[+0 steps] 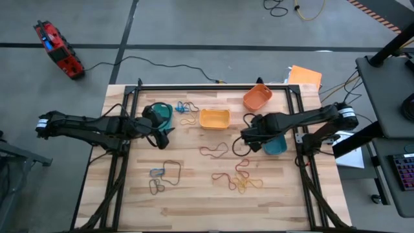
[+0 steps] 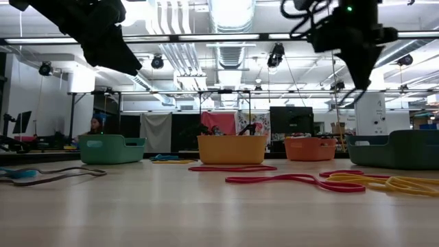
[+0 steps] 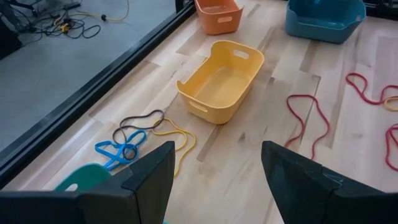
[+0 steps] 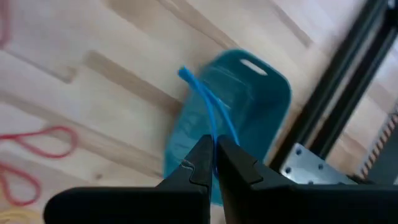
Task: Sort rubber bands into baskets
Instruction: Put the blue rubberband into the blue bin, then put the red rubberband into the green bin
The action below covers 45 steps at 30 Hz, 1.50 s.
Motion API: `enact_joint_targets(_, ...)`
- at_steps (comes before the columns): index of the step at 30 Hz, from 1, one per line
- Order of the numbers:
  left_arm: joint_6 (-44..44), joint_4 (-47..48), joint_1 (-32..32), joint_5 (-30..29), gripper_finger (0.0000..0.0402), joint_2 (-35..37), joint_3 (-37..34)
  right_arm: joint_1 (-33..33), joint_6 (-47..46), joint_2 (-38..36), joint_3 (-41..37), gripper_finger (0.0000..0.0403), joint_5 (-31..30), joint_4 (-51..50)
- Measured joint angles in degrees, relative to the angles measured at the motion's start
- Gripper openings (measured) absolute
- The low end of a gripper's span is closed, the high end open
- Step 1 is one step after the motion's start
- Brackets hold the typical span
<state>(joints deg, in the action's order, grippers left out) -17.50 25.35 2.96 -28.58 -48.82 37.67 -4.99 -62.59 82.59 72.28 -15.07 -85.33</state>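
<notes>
My right gripper (image 4: 214, 157) is shut on a thin blue rubber band (image 4: 208, 109), raised above the table beside the blue basket (image 1: 275, 145); it also shows in the high view (image 1: 248, 136). My left gripper (image 3: 217, 168) is open and empty, next to the teal-green basket (image 1: 158, 111). The yellow basket (image 1: 214, 118) and the orange basket (image 1: 257, 97) stand on the table toward its far edge. Loose rubber bands lie flat on the table: red (image 1: 213, 151), yellow-orange (image 1: 246, 184), dark and grey (image 1: 162, 175), blue and tan (image 1: 185, 108). My right gripper pinches the blue rubber band between its two fingertips, at a stretch of the loop (image 4: 213, 138) right at the tips. The rest of the band reaches away from the tips, in front of the blue basket (image 4: 249, 106), clear of the table.
Black frame rails (image 1: 213, 86) run round the table's edges. Bare wood (image 1: 194, 207) lies toward the near edge. Red bands (image 3: 311, 118) lie between my left gripper and the blue basket (image 3: 323, 18).
</notes>
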Motion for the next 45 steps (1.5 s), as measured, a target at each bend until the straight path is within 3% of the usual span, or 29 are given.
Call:
enact_joint_targets(13, -1.1, -3.0, 0.0, 0.8, 0.0223, 0.0, 0.0, 0.0, -5.4, -0.8, -16.2, 0.0009, 0.5, 4.3)
enact_joint_targets(26, -2.6, -7.0, 0.0, 0.8, 0.0223, 0.0, 0.0, 0.0, -5.1, -0.8, -20.1, 0.0013, -5.2, 13.0)
enact_joint_targets(35, -5.7, -8.1, 0.1, 1.2, 0.0223, -0.5, 0.0, 0.0, -4.3, -0.8, -20.1, 0.0080, -6.5, 13.4)
enact_joint_targets(41, -5.8, -14.3, 0.1, 5.9, 0.0223, -5.1, 0.0, -1.0, -3.8, -1.3, -20.1, 0.0125, -12.8, 15.5)
enact_joint_targets(45, -6.6, -18.8, 0.6, 8.3, 0.0223, -9.0, 0.0, -3.7, 0.3, -2.4, -20.1, 0.0135, -17.4, 22.8)
